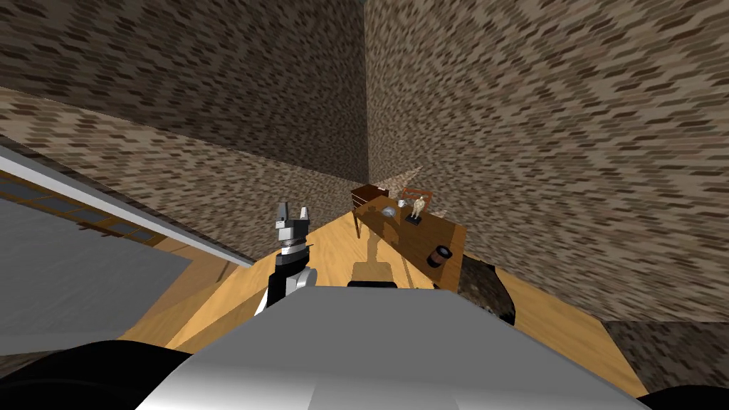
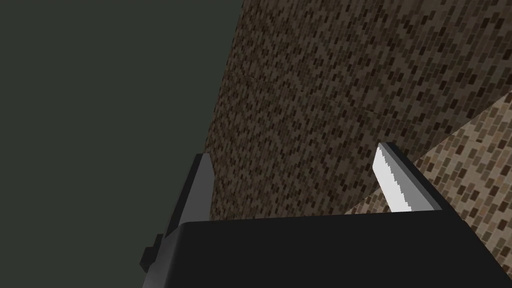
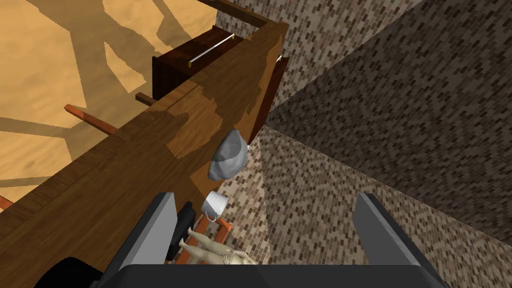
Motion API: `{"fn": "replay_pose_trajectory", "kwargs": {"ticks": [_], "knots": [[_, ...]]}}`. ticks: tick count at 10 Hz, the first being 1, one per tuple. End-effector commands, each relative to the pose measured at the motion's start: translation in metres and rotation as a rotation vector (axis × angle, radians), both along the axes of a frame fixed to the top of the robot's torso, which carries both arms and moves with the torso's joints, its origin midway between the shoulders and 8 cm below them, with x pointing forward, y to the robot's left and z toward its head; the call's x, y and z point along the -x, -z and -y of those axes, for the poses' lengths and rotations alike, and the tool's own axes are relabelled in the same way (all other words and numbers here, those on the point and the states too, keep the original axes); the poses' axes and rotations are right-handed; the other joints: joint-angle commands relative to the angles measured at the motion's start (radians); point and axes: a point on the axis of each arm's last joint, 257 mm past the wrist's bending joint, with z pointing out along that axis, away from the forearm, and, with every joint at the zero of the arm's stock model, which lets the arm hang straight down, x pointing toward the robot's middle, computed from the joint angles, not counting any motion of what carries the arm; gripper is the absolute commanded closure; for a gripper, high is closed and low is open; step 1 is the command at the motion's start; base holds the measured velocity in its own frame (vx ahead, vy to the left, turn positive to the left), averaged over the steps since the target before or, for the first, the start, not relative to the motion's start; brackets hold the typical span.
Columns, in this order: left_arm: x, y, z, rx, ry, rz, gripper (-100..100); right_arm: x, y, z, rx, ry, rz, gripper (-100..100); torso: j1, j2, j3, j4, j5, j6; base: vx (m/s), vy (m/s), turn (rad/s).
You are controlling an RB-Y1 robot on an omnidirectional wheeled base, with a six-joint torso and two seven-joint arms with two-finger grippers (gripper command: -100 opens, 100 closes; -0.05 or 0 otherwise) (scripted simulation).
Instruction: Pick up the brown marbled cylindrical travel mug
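The travel mug is a dark brown cylinder with a black top. It sits at the near end of a long wooden table along the right wall. My left gripper is raised well to the left of the table, open and empty, far from the mug. My right gripper is open with nothing between its fingers. It looks along the table past a pale figurine, a white cup and a grey lump.
On the table beyond the mug stand the figurine, white cup and grey lump. A dark cabinet closes the far end. Patterned walls meet in the corner behind. Open wooden floor lies left of the table.
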Motion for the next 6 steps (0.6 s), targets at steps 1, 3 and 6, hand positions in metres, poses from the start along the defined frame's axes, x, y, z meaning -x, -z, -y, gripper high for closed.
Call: {"fn": "replay_pose_trajectory", "kwargs": {"ticks": [1, 3, 6], "knots": [[0.0, 0.0, 0.0, 0.0, 0.0, 0.0, 0, 0.034, 0.02, 0.004, 0.026, -0.027, -0.095, -100, 0.0, 0.0, 0.0, 0.0, 0.0, 0.0, 0.055, 0.049, 0.191], [0.0, 0.0, 0.0, 0.0, 0.0, 0.0, 0, 0.065, 0.038, 0.011, 0.048, -0.049, -0.176, -100, -0.001, 0.001, 0.0, 0.0, 0.0, 0.0, 0.059, 0.046, 0.14], [0.0, 0.0, 0.0, 0.0, 0.0, 0.0, 0, 0.1, 0.054, 0.025, 0.085, -0.087, -0.262, -100, 0.0, 0.0, 0.0, 0.0, 0.0, 0.0, 0.063, 0.047, 0.103]]}}
